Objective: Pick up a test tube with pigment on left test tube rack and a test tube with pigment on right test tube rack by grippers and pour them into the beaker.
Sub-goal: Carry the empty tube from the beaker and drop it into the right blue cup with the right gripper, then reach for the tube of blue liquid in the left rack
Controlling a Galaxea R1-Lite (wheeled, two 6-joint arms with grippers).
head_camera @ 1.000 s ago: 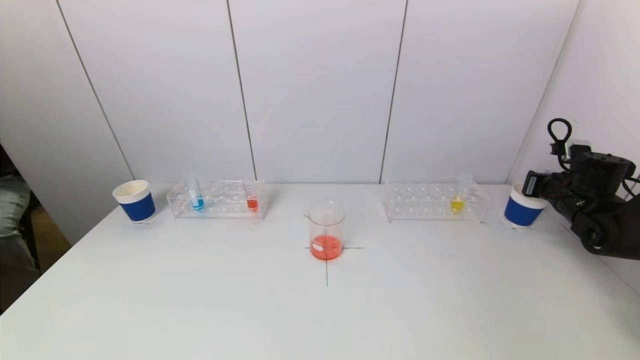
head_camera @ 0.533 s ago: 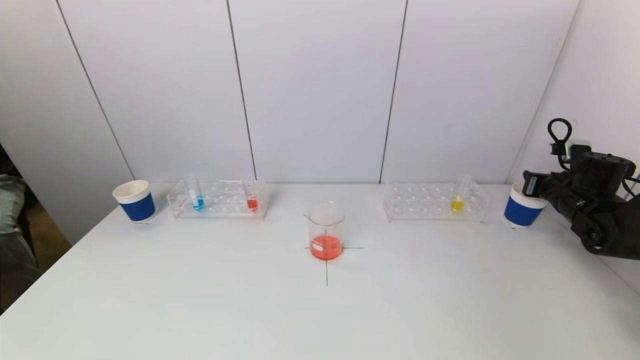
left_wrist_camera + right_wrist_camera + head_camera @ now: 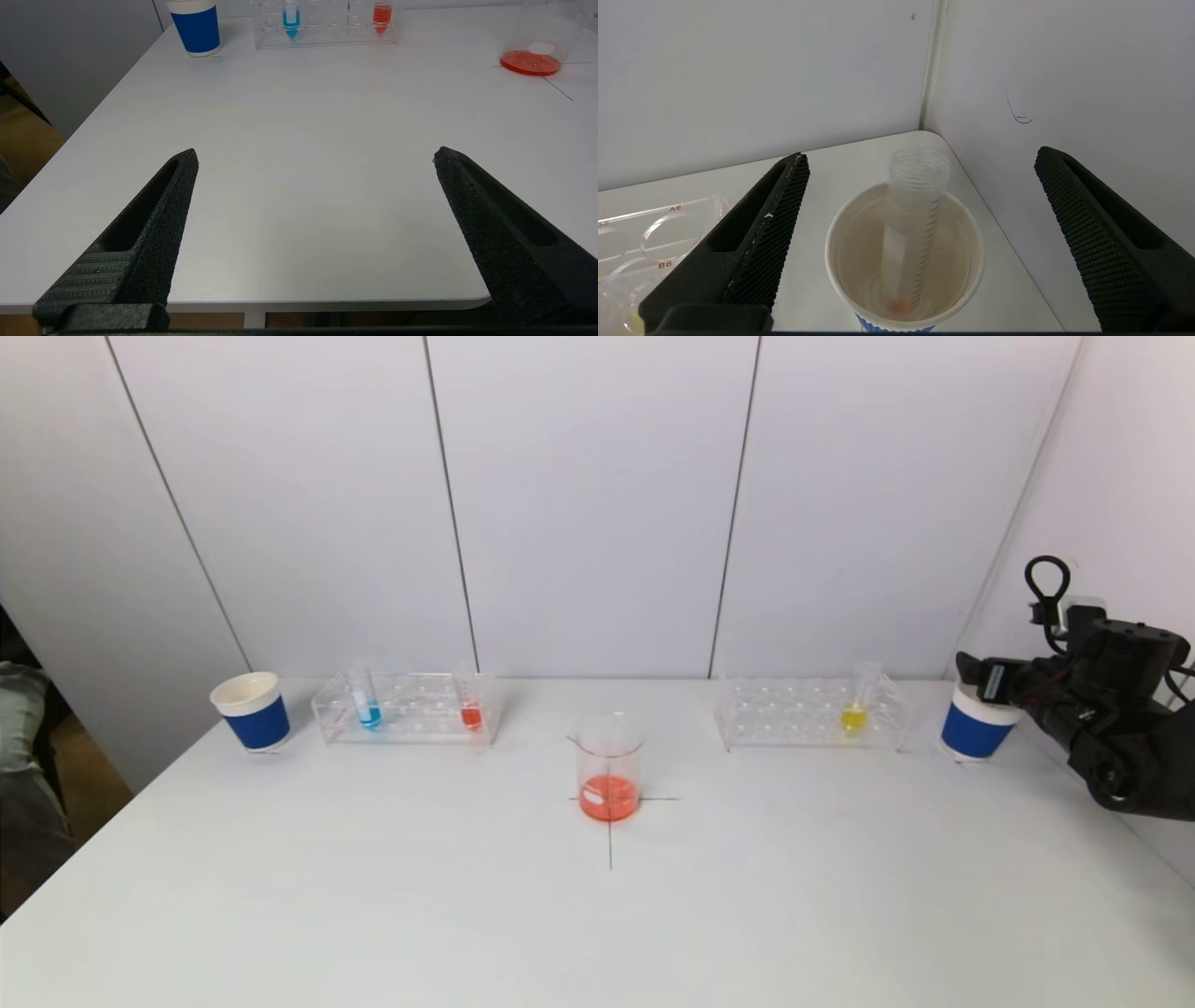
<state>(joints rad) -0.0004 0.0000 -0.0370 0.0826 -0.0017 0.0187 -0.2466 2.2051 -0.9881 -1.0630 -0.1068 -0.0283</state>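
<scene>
Table [image 3: 373,915]: a white top with a thin dark cross drawn in its middle; it carried everything below.
Left test tube rack [image 3: 407,709]: a clear plastic rack, it stood at the far left part of the table, beside the left cup. It held two tubes, one near each end.
Right test tube rack [image 3: 808,714]: the same clear type, with red labels such as A6 and B6 beside its holes in the right wrist view. It stood at the far right part, and held one tube near its right end.
Right gripper [image 3: 920,156]: it hung above the right cup at the table's right corner. Its two black fingers [image 3: 752,242] were spread wide and held nothing.
Left gripper [image 3: 315,156]: high over the near left edge of the table, well apart from the rack. The fingers were also wide apart and held nothing.
Beaker [image 3: 610,765]: clear glass with a spout, it stood upright on the cross. A shallow layer of orange-red liquid lay in its bottom.
Right cup [image 3: 973,723]: a paper cup, blue band and white rim, just right of the right rack.
Left cup [image 3: 251,710]: the same kind, just left of the left rack.
Emptied tube [image 3: 911,224]: clear, with a scale and a threaded mouth, it leaned inside the right cup. Only an orange trace was at its tip.
Blue tube [image 3: 366,698]: upright in the left rack, left end, blue pigment in its cone tip.
Red tube [image 3: 470,702]: upright in the left rack, right end, orange-red pigment.
Yellow tube [image 3: 857,702]: slightly tilted in the right rack, yellow pigment at the bottom.
</scene>
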